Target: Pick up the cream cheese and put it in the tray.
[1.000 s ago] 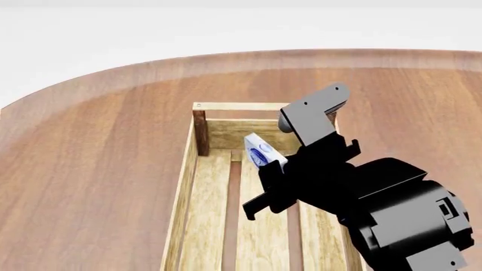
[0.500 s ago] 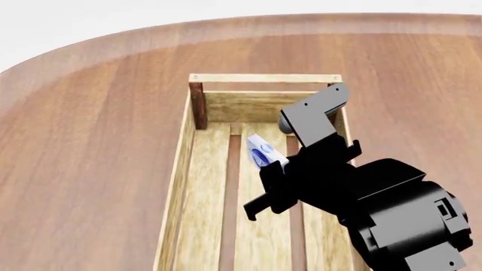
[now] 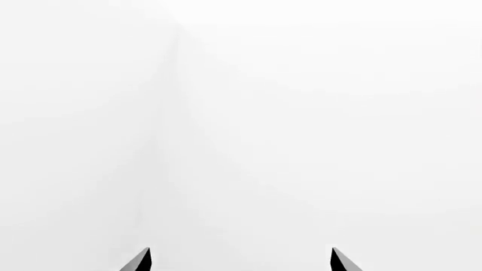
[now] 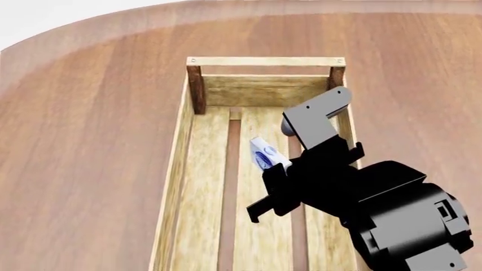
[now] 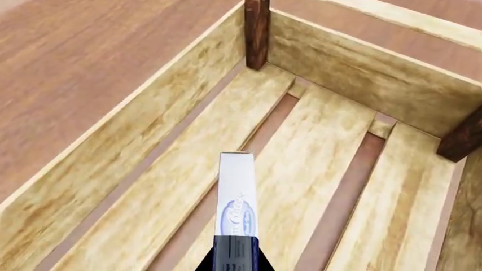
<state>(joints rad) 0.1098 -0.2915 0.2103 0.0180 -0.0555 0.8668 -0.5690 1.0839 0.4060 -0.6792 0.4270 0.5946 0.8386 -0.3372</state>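
One long light-wood slatted tray (image 4: 197, 169) with dark brown corner posts sits on the round wooden table (image 4: 90, 141), its slats bare. Above them, the small pale grey-white cream cheese box (image 4: 265, 153) with a blue oval logo hangs edge-on, pinched in the right gripper (image 5: 235, 251). Its lettering is unreadable. Left gripper (image 3: 239, 261) fingertips stand wide apart.

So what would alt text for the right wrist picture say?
The right gripper holds the cream cheese box edge-up above the slatted bottom of the wooden tray, near a dark corner post.
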